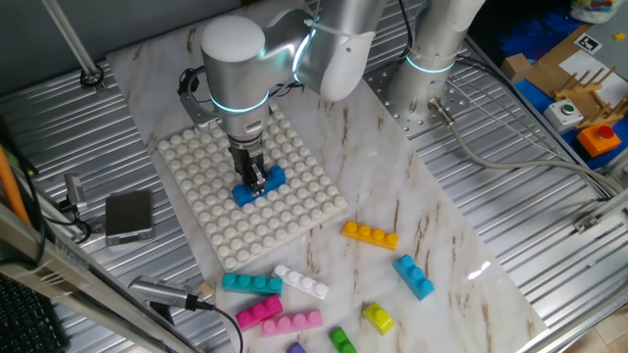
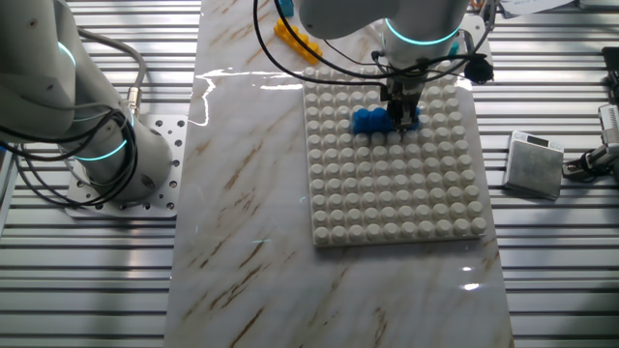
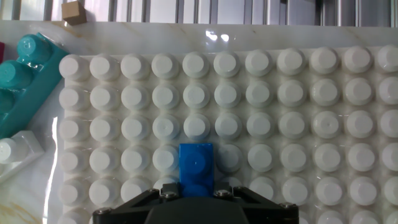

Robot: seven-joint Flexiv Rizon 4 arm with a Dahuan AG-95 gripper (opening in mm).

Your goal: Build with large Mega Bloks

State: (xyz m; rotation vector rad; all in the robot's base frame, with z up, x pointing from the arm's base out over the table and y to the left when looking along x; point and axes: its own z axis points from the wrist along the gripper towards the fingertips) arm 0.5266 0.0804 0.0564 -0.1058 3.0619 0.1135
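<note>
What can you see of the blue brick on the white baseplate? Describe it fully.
The blue brick is glossy plastic with one row of round studs. It sits flat on the white studded baseplate, near its middle. The gripper stands upright over it, fingers closed on its midsection and hiding it, so both ends stick out. No other brick touches it.

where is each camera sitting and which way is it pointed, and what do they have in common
One fixed view: high, off one side of the table, looking down at the white baseplate, with loose bricks nearer the camera; shows the arm and gripper on the blue brick.
The other fixed view: high on a different side, looking down; the arm's base stands at left, the gripper at top.
Hand view: on the hand, looking along the fingers at the baseplate studs; only the gripper's lower edge shows.
Shared: all three show the baseplate and blue brick.
</note>
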